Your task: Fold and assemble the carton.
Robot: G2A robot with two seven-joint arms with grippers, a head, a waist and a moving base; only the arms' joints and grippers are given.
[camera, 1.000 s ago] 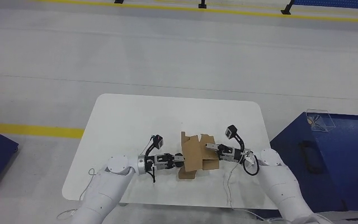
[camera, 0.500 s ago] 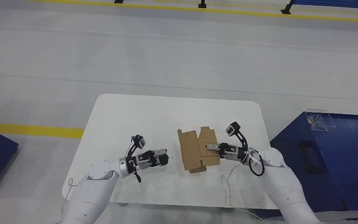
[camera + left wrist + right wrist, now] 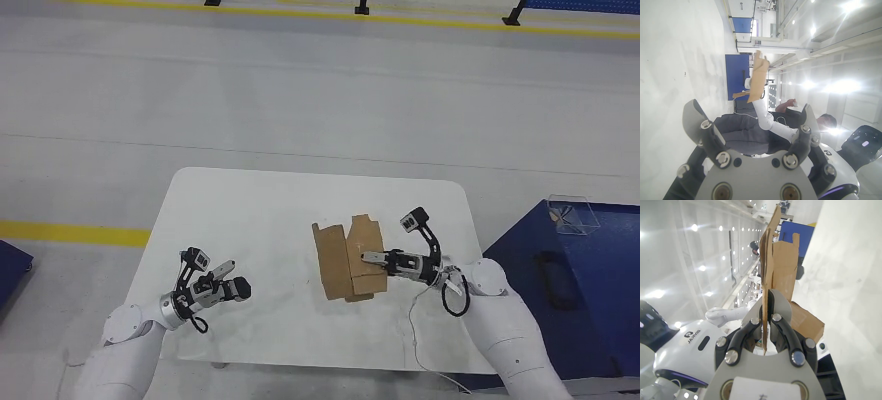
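Observation:
A brown cardboard carton, flat and partly unfolded, is held above the middle right of the white table. My right gripper is shut on the carton's right edge; in the right wrist view the cardboard runs edge-on between the fingers. My left gripper sits near the table's front left, well apart from the carton, open and empty. In the left wrist view the carton hangs far off between the spread fingers.
A blue cabinet with a clear tray on it stands right of the table. Yellow floor lines run past the table's left side. A standing person shows behind the arm in the left wrist view.
My left gripper let go of the carton and drew back to the front left of the table. The right gripper shut on the carton and lifted it slightly up and away.

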